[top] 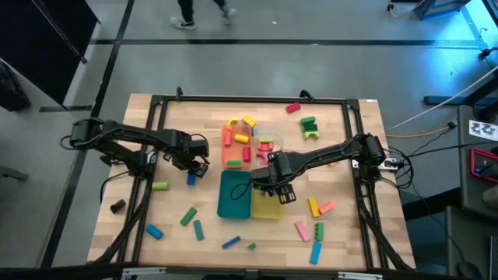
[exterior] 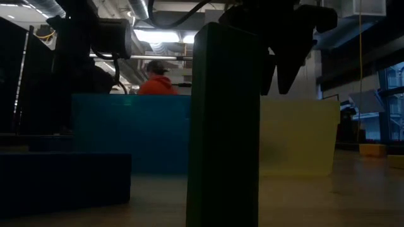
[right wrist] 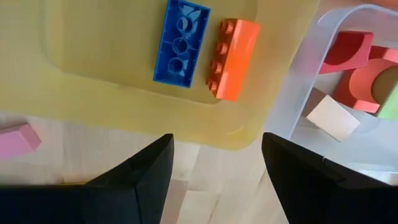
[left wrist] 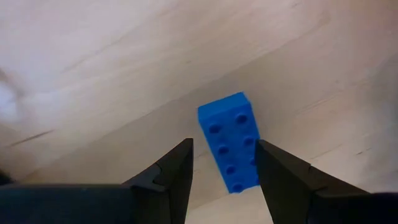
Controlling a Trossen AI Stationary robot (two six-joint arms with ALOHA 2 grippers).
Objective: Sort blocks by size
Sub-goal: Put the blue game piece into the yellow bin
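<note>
In the low view a dark green block (exterior: 224,126) fills the middle, hiding much of the teal tray (exterior: 126,132) and yellow tray (exterior: 300,135). The pink block (right wrist: 17,138) is cut off by the right wrist picture's edge.

Robotics lab, framed wooden table (top: 342,233), exposed ceiling ducts (exterior: 158,12), concrete floor (top: 311,70)

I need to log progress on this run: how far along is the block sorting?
Partly done. The yellow tray holds a blue brick and an orange brick; the orange tray and clear tray hold pieces too. The left end effector, open and empty, is above a blue block on the table. The right end effector is open, empty. Many loose blocks remain.
</note>
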